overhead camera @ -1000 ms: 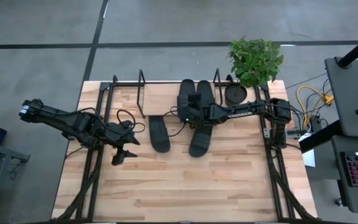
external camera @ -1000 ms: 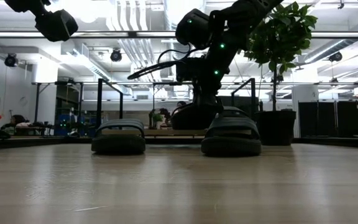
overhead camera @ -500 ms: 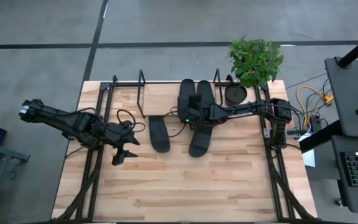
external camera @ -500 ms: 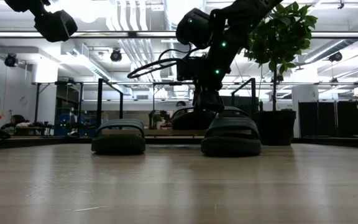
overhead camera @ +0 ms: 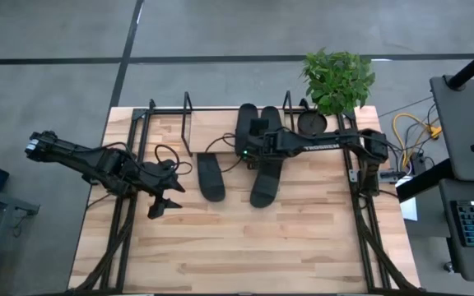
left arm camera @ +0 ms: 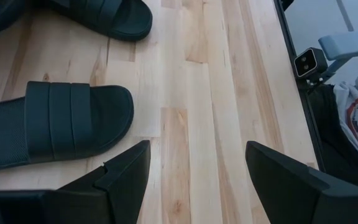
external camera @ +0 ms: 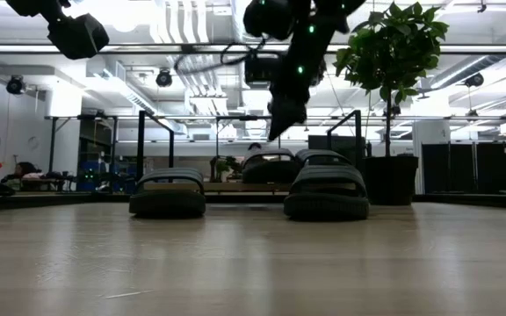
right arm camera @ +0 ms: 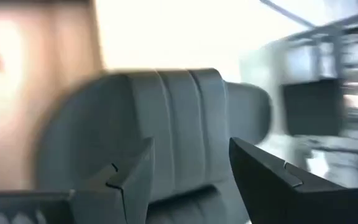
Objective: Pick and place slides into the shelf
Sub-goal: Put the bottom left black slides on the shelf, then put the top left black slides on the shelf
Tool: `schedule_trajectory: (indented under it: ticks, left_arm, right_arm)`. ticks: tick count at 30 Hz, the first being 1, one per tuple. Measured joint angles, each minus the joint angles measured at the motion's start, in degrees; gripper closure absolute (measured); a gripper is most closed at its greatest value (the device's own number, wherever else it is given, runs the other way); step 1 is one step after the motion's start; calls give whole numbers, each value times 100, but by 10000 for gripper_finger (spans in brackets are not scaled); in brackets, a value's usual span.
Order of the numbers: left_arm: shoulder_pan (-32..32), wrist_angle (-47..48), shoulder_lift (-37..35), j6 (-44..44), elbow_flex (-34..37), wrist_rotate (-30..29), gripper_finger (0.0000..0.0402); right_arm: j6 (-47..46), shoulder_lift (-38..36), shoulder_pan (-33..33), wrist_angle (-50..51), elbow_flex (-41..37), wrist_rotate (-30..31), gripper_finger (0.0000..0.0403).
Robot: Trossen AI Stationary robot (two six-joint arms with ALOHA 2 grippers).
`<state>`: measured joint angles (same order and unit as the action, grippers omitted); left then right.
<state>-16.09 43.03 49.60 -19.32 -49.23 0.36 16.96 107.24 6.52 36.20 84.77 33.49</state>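
— So, from above, where are the matte black rubbery slide sandals?

— Two lie side by side on the light wooden shelf board [overhead camera: 220,123] between its thin black wire uprights: one [overhead camera: 246,123] and its neighbour [overhead camera: 271,122]. Two more rest on the larger wooden tabletop [overhead camera: 245,238] in front of it, one [overhead camera: 211,177] to the left and one [overhead camera: 267,181] to the right. The right gripper [overhead camera: 253,136] hangs over the pair on the board; the left gripper [overhead camera: 164,201] sits well apart, left of the sandals. A leafy green plant in a black pot [overhead camera: 336,82] stands at the back right corner.

— And at table height?

— The two front sandals [external camera: 167,193] [external camera: 328,193] lie flat; the right gripper [external camera: 281,118] hangs above the rear pair, touching nothing.

— Left wrist camera?

— Its fingers [left arm camera: 126,174] are spread wide with bare wood between them, one sandal [left arm camera: 55,121] just beside.

— Right wrist?

— Blurred, but its fingers [right arm camera: 132,171] stand apart and hold nothing, with a sandal strap [right arm camera: 166,130] beyond.
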Motion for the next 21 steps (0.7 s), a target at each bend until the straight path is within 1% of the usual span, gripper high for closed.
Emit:
schedule_trajectory:
  ticks: [2,3,8,13,15,17,21]
  left_arm:
    - [2,-2,0,1,0,-1,152]
    - [2,0,0,1,0,-2,152]
    - [0,-4,-2,-2,0,2,152]
    - [2,-21,-2,-1,0,7,152]
    - [2,-58,42,1,0,-1,152]
    - [2,-94,142,15,0,-122,152]
    - [2,-212,557,18,0,-502,152]
  right_arm:
    - [-54,-88,-2,8,58,-441,205]
    - [-51,-117,-4,6,58,-543,205]
    - [-46,-269,-4,18,-28,-559,205]
    - [-218,-698,-188,24,-129,-956,206]
    - [-248,-912,-329,30,-212,-992,210]
    - [-268,-1156,-465,-11,-359,-990,213]
    - [-303,-1661,-728,-467,-868,-955,219]
